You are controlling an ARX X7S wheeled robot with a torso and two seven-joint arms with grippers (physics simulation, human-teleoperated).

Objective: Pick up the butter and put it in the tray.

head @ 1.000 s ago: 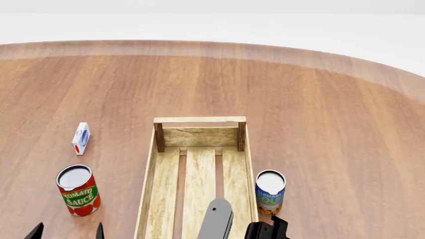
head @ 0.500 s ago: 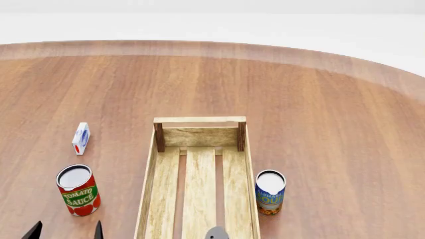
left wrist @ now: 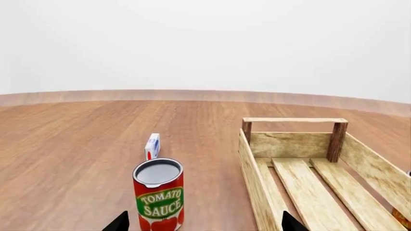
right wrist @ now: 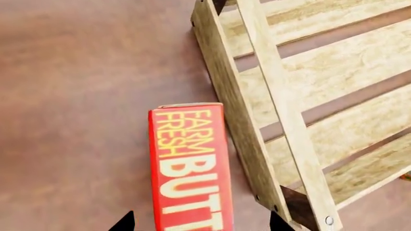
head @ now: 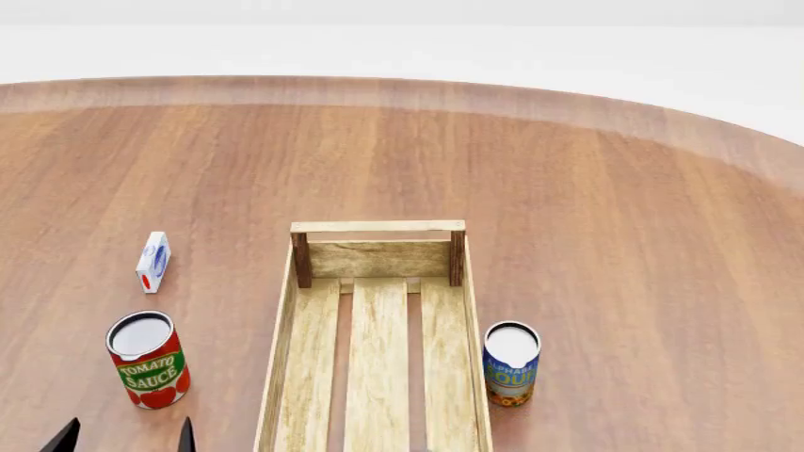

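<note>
I see the butter [right wrist: 189, 168] at the bottom centre of my right wrist view, lying on the table [right wrist: 77, 86] just outside the tray [right wrist: 257, 115] wall (touching or not, I cannot tell). The right gripper [right wrist: 200, 222] hangs spread wide, its tips either side of the carton, gripping nothing. The left gripper [head: 126, 437] is likewise wide and empty beside the tomato sauce can [head: 147, 359].

Light is bright, even and diffuse in all three views, with no evident direction and no glare on the table [head: 603, 207] (its wood shows only a faint sheen). Shadows are weak: a soft dark patch beside the butter [right wrist: 189, 163], slight shading inside the tray [head: 377, 259]. Edges render crisp in the head and left wrist views but soft in the right wrist view, without visible edge distortion.
</note>
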